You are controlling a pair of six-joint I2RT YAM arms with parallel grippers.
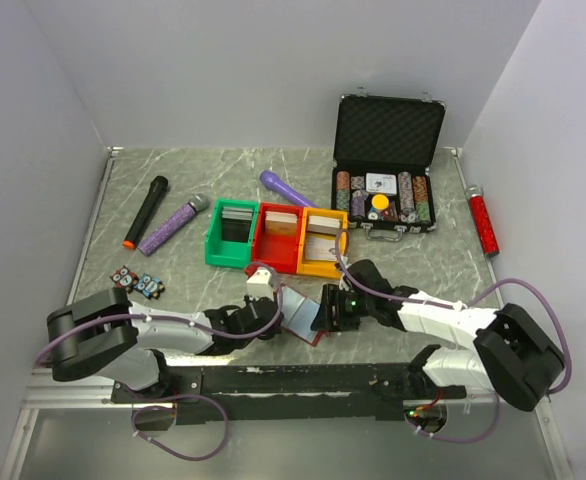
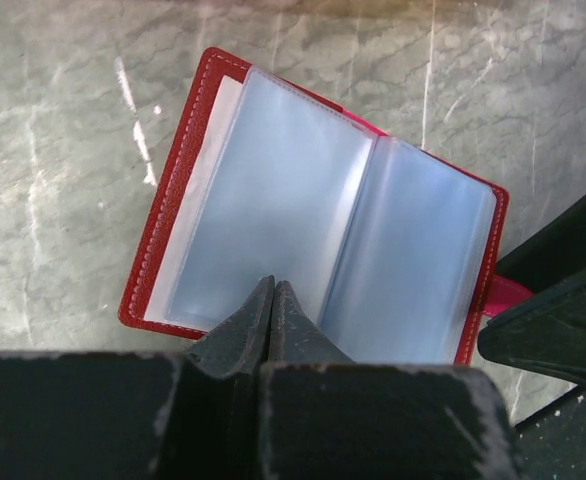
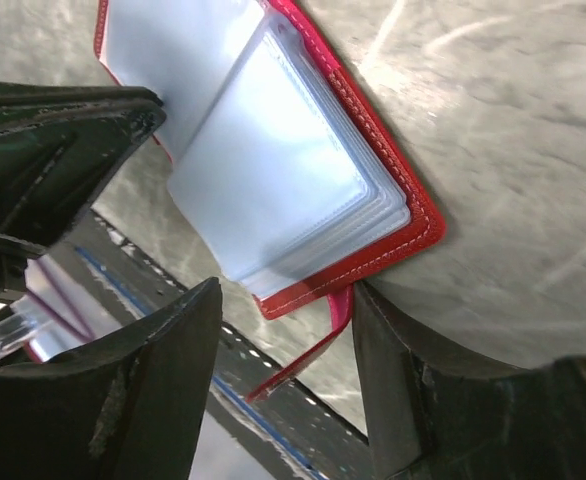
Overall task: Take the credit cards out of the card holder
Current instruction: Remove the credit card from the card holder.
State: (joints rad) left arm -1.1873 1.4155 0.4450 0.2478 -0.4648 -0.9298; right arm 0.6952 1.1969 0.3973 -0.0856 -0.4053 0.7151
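The dark-red card holder (image 1: 299, 311) lies open and flat on the marble table between my two grippers. Its pale grey-blue sleeves (image 2: 273, 200) face up, and no card shows in them. My left gripper (image 2: 273, 284) is shut, its tips resting on the near edge of the left sleeve; in the top view the left gripper (image 1: 273, 318) is at the holder's left side. My right gripper (image 3: 285, 290) is open around the holder's near right corner (image 3: 273, 160). The snap tab (image 3: 318, 345) hangs against its right finger. The right gripper (image 1: 325, 316) touches the holder's right edge.
Green (image 1: 228, 238), red (image 1: 278, 238) and yellow (image 1: 323, 248) bins holding cards stand just behind the holder. An open black poker chip case (image 1: 388, 170) is at the back right. Two microphones (image 1: 145, 212), a purple object (image 1: 286, 187) and a red cylinder (image 1: 483, 222) lie around. The table's near rail (image 1: 303, 378) is close.
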